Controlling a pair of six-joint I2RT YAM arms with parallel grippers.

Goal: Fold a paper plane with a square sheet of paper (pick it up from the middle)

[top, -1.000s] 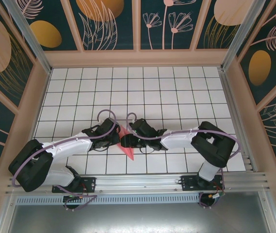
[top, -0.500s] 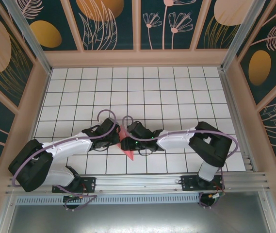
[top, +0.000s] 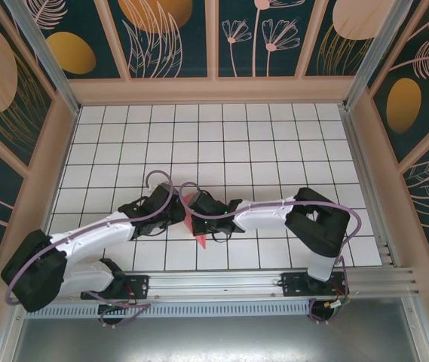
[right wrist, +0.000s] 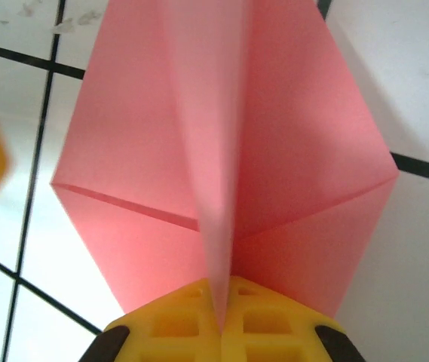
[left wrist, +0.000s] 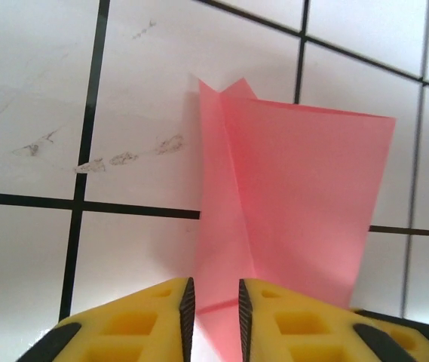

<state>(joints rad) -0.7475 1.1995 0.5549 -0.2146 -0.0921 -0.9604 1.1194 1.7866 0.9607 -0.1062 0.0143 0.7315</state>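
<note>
A thin salmon-pink paper plane, half-formed into a pointed dart, lies on the white grid-tiled table between both arms. The right hand is clamped on its raised centre ridge, likely to sharpen the crease. The left hand hovers clear of the paper, jaws narrowly parted, seemingly not pinching.

Left arm and right arm reach inward; left pincer slightly parted, right pincer clamped.

No txt, labels, brands or nos. legible: pink paper just ahead of right pincer is plain, white tiles round it show only grid lines.
</note>
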